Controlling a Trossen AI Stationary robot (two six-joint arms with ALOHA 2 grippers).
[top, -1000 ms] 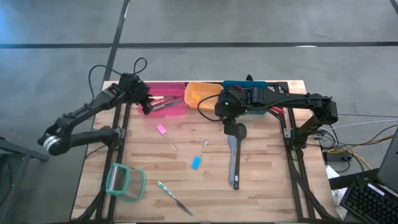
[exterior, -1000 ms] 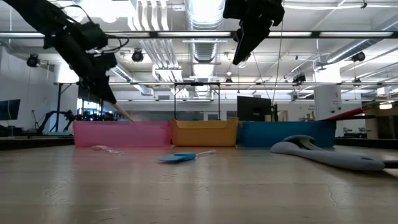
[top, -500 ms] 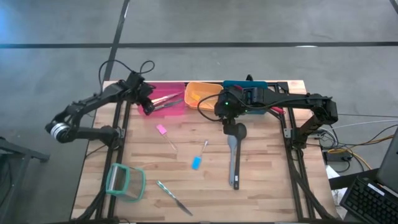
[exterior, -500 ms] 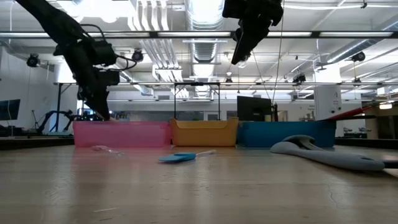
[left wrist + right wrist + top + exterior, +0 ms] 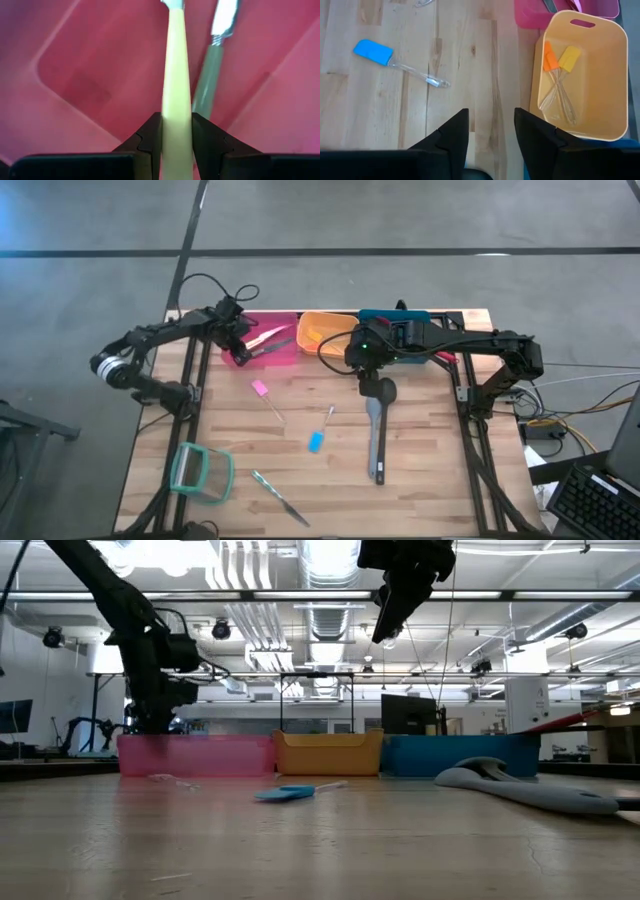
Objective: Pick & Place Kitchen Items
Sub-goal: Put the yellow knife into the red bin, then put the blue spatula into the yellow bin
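Now placing: left gripper (image 5: 176, 131) down inside the pink bin (image 5: 283, 356) at the far left, fingers pinching a cream-handled utensil (image 5: 176, 85), release called for next; right gripper (image 5: 491, 131) raised over the tabletop (image 5: 420, 450), fingers parted, empty.

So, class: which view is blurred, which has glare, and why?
Left wrist view: the cream handle in the left gripper and the pink bin sit too close, so they blur. Low view: ceiling lights glare white; the tabletop foreground is soft.
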